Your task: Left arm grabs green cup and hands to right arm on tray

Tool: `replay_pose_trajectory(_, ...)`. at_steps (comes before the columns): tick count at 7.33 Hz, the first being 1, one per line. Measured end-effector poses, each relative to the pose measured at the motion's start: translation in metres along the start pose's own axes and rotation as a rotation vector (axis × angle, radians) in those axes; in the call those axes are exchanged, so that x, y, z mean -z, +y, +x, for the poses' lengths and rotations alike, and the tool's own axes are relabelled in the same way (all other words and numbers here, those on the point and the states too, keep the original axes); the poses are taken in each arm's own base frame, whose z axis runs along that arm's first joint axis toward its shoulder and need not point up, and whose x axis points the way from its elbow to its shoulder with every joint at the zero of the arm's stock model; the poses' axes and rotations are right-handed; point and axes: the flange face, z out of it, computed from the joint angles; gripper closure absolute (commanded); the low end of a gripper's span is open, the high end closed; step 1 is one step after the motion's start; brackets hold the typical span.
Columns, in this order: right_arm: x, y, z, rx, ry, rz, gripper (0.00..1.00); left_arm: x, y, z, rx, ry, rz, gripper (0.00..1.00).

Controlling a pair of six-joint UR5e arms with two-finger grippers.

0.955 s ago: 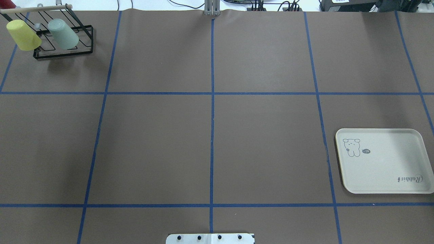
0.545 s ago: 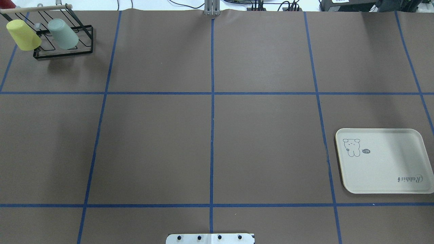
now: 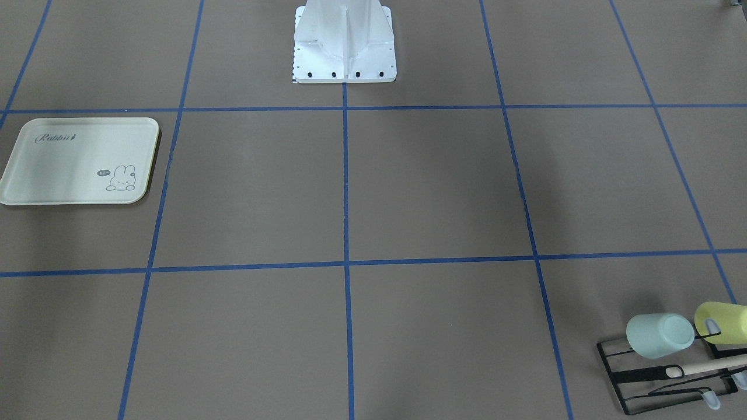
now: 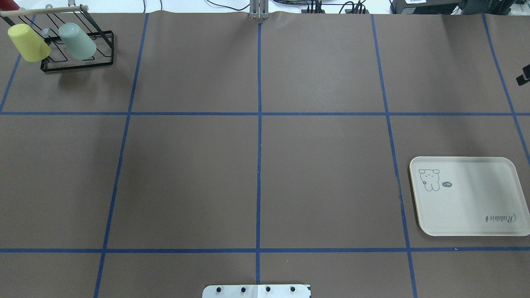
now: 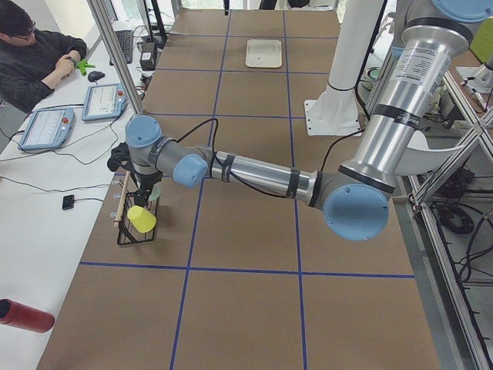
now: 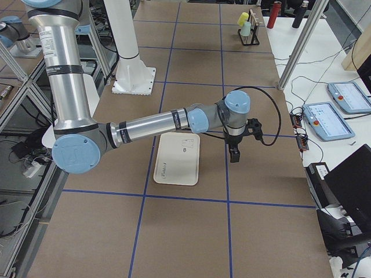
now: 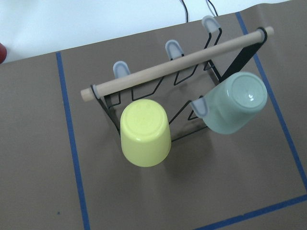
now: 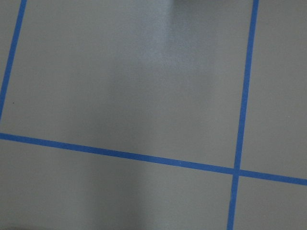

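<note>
The green cup (image 4: pixel 77 41) hangs upside down on a peg of the black wire rack (image 4: pixel 78 63) at the table's far left corner. It also shows in the left wrist view (image 7: pixel 237 103) and the front view (image 3: pixel 659 335). In the exterior left view my left gripper (image 5: pixel 145 187) hangs just above the rack; I cannot tell whether it is open or shut. The cream tray (image 4: pixel 468 196) lies at the right, with nothing on it. My right gripper (image 6: pixel 234 154) points down beside the tray's far edge; I cannot tell its state. A black part of it shows in the overhead view (image 4: pixel 523 76).
A yellow cup (image 4: pixel 28 42) hangs on the rack to the left of the green cup (image 7: pixel 145 132). A wooden bar (image 7: pixel 177 60) runs across the rack's top. The white robot base (image 3: pixel 344 41) stands at mid table. An operator (image 5: pixel 38 58) sits beyond the table's edge.
A black part of the right gripper has come into the overhead view at its right edge. The cups, rack and tray have not moved.
</note>
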Motion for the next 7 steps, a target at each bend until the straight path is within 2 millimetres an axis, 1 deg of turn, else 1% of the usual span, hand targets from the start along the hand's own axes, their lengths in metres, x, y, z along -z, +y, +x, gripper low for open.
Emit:
replay_pose_trajectory(2, -0.005, -0.015, -0.023, 0.006, -0.01, -0.004, 0.0, -0.035, -0.047, 0.042, 0.052, -0.001, -0.042, 0.0)
replay_pose_trajectory(3, -0.008, -0.021, -0.032, 0.007, -0.013, -0.007, 0.0, -0.057, -0.063, 0.063, 0.064, -0.032, -0.06, 0.0)
replay_pose_trajectory(4, -0.01, -0.024, -0.037, 0.006, -0.014, -0.01, 0.0, -0.077, -0.074, 0.084, 0.077, -0.072, -0.071, 0.0)
replay_pose_trajectory(5, -0.011, -0.026, -0.04, 0.006, -0.015, -0.011, 0.0, -0.093, -0.079, 0.097, 0.09, -0.103, -0.076, 0.0)
replay_pose_trajectory(6, -0.012, -0.026, -0.042, 0.006, -0.016, -0.012, 0.0, -0.107, -0.078, 0.106, 0.098, -0.134, -0.082, 0.0)
replay_pose_trajectory(7, -0.012, -0.026, -0.043, 0.006, -0.016, -0.012, 0.0, -0.119, -0.076, 0.109, 0.1, -0.158, -0.088, 0.0)
